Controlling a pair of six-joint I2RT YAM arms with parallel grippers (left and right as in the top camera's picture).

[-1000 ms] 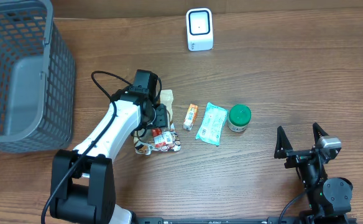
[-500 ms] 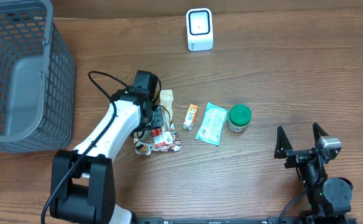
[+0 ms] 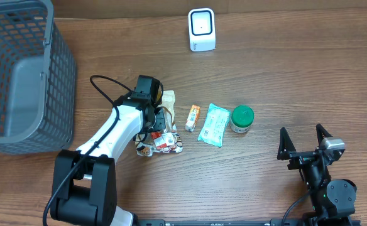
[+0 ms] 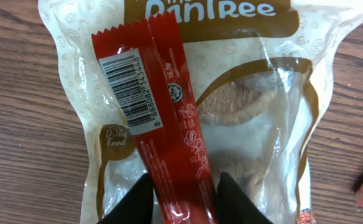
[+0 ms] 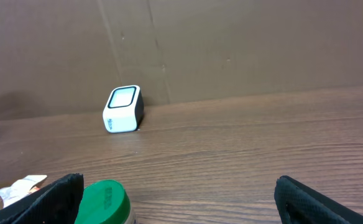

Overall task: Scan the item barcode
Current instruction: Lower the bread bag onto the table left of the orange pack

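Your left hand (image 4: 184, 202) pinches the middle of the red sachet (image 4: 169, 124), one finger (image 4: 135, 199) against each long edge. The sachet lies on a beige pouch (image 4: 256, 93) left of bench (image 3: 296, 75) centre. Its long axis runs near to far, with the barcode (image 4: 130, 93) face up at the far end. Right of the pouch lie a box (image 3: 192, 117), a pack (image 3: 213, 124) and a jar (image 3: 242, 118). The scanner (image 3: 202, 29) stands far off, well apart, and the basket (image 3: 20, 69) sits far left. Your right hand (image 3: 301, 135) is spread, near right.

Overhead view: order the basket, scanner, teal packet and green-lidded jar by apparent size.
1. Basket
2. Teal packet and scanner: about alike, not ranked
3. Green-lidded jar
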